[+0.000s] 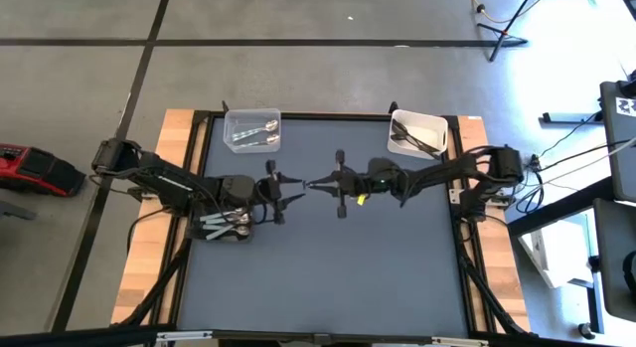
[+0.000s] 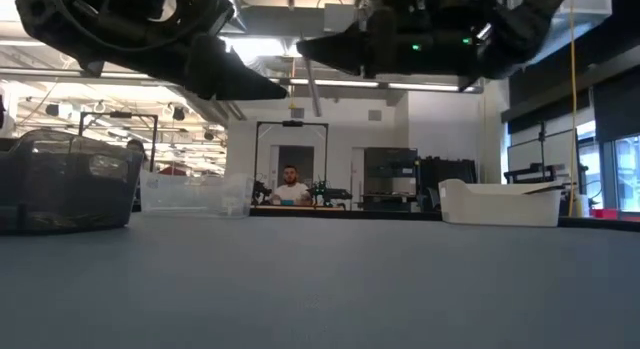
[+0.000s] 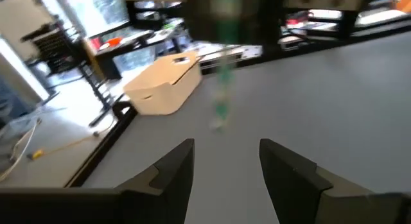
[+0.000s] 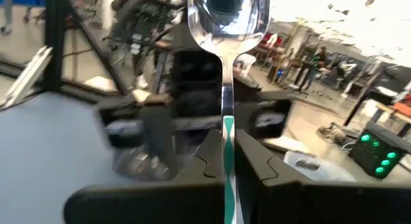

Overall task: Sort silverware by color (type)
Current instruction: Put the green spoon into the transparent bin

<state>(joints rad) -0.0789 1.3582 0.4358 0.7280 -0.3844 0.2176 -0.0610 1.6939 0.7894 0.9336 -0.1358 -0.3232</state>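
Observation:
My right gripper (image 1: 324, 185) is over the middle of the table, pointing level toward the left edge and shut on a shiny silver spoon (image 4: 225, 18). The spoon's bowl stands up above the fingers. Facing it a short way off is my left gripper (image 1: 294, 188), open and with nothing between its fingers (image 3: 226, 163). Under the left arm stands a dark basket (image 1: 231, 228) with more silverware lying in it. At the far left is a clear bin (image 1: 253, 130) holding silver spoons. At the far right is a white bin (image 1: 417, 133) holding dark utensils. My right gripper pinches the spoon's handle (image 4: 227, 131) between its two fingers. The fingers come level from the table's right and lie across the handle. The spoon's bowl (image 4: 225, 12) points upward, and the spoon is lifted clear of the table.
The grey mat (image 1: 328, 277) lies bare toward the near edge. Wooden strips (image 1: 149, 248) border the table's sides. In the low view, a person (image 2: 290, 184) sits in the room far behind the table.

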